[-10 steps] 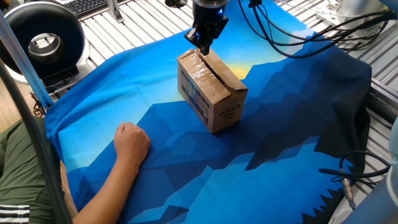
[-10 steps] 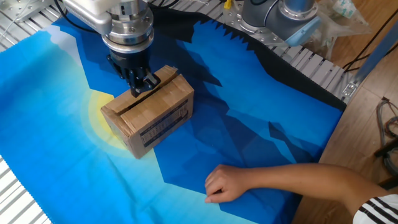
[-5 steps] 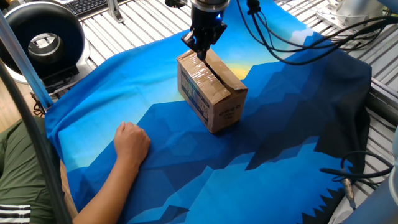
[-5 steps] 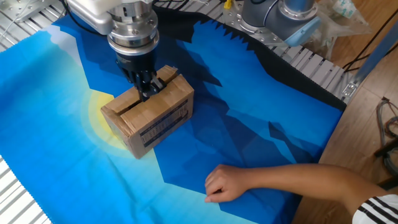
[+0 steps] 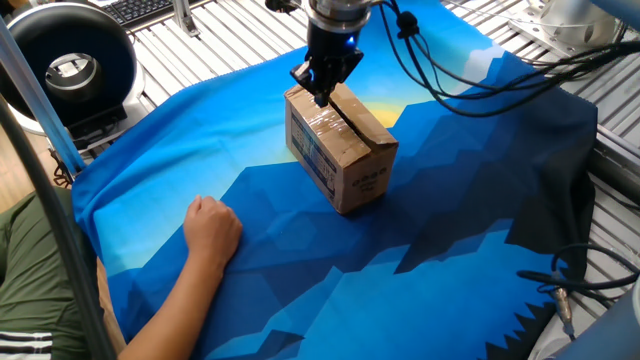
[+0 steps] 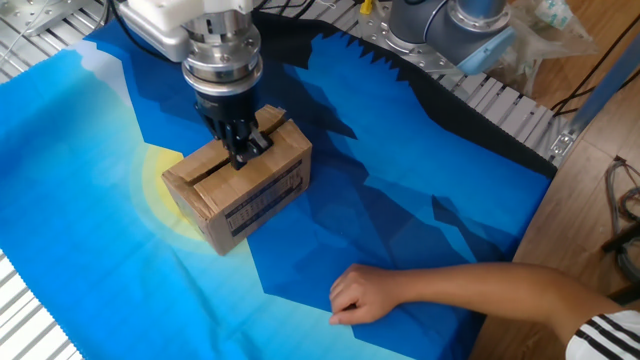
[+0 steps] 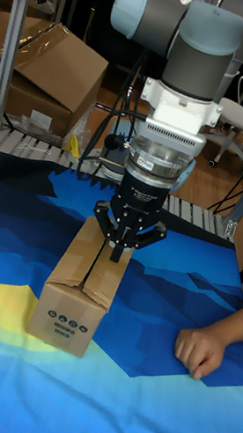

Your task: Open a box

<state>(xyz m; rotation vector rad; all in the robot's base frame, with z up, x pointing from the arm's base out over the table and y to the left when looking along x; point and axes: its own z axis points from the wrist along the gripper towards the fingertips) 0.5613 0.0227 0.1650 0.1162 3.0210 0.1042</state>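
Observation:
The box (image 5: pixel 342 150) is a small brown carton standing on the blue cloth, its top flaps lying flat with a dark seam between them and clear tape at one end. A blue printed label (image 6: pixel 262 197) shows on its side. My gripper (image 5: pixel 321 95) points straight down with its fingers together, the tips at the flap beside the seam near one end of the top. In the other fixed view my gripper (image 6: pixel 241 159) is over the flap beside the seam. The tall fixed view shows the gripper (image 7: pixel 117 253) at the far end of the box (image 7: pixel 81 294).
A person's hand (image 5: pixel 212 228) rests on the blue cloth (image 5: pixel 450 200) in front of the box, also the hand (image 6: pixel 358 293). A black round device (image 5: pixel 65 62) stands at the table's far left. A large open carton (image 7: pixel 42 68) sits behind the table.
My gripper has shifted a little along the seam and lower onto the box top. The box and the person's hand have stayed put.

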